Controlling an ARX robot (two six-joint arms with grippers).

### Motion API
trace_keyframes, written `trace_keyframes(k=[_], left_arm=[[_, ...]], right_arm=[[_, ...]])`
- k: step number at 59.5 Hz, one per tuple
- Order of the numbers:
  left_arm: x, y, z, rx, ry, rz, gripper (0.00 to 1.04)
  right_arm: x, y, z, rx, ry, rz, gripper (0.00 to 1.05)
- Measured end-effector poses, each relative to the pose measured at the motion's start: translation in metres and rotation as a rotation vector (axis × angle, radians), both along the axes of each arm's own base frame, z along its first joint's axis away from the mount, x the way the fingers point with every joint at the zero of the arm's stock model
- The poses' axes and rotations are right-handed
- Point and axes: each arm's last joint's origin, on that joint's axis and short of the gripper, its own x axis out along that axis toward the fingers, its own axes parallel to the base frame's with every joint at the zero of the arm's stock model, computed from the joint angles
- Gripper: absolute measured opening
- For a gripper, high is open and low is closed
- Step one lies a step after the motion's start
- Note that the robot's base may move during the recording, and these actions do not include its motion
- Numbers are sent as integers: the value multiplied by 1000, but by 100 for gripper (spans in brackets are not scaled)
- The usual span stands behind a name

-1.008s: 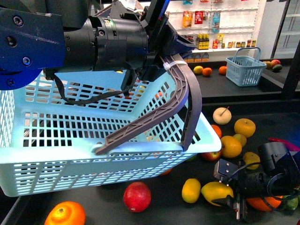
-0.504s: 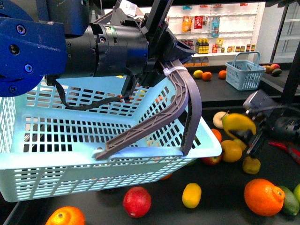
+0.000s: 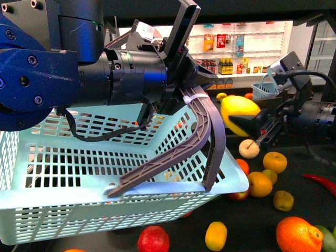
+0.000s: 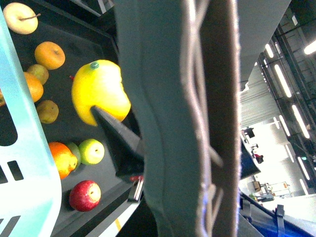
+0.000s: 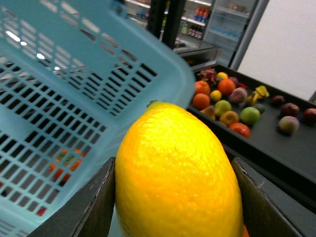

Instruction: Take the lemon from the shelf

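Front view is showing the lemon (image 3: 239,111) hanging in the air, clear of the black deck of the shelf (image 3: 252,223). The right gripper (image 3: 242,122) is reaching it from the robot's right side. In the right wrist view the two dark fingers (image 5: 91,207) are pressing on both flanks of the fruit. The jaws are standing partly open with the lemon filling the gap, and I am judging the hold to be firm. The lemon's long axis is running away from the wrist, along the fingers, and its small nub end is pointing toward the light blue basket (image 3: 94,157).

The relation that is mattering now is lemon to basket. The lemon is floating just beside the grey handle (image 3: 209,123), higher than the basket's near right corner, and the open top is lying to the robot's left of it. I am judging that the handle is standing partly in the way, so a path into the basket is needing to go over or around it.

The left gripper (image 3: 185,79) is carrying the handle. A white tie (image 3: 192,97) is wrapping it there, and I cannot tell whether the jaws themselves are pinching.

Below the lemon the deck is crowded. A pale apple (image 3: 249,148), oranges (image 3: 298,235), a red apple (image 3: 154,239) and a red chilli (image 3: 321,184) are lying there, mostly close together. A dropped lemon is probably rolling among them.
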Motion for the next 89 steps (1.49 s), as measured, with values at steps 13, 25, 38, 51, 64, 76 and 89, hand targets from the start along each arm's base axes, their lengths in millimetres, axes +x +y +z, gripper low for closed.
trace_keyframes(k=[13, 25, 38, 51, 64, 76, 89], left_arm=[[0, 0, 0, 0, 0, 0, 7], [0, 0, 0, 0, -1, 1, 7], [0, 0, 0, -2, 5, -3, 7], [0, 0, 0, 1, 4, 2, 7], [0, 0, 0, 0, 6, -1, 7], [0, 0, 0, -1, 7, -3, 7], [0, 0, 0, -1, 7, 1, 7]], right_arm=[[-19, 35, -17, -4, 62, 89, 62], [-23, 44, -22, -1, 80, 96, 80], [-21, 38, -12, 73, 35, 69, 97], [2, -32, 11, 183, 73, -223, 97], [1, -60, -46, 57, 251, -295, 97], [-12, -56, -118, -96, 417, -301, 97], [-20, -20, -158, -191, 493, -223, 97]])
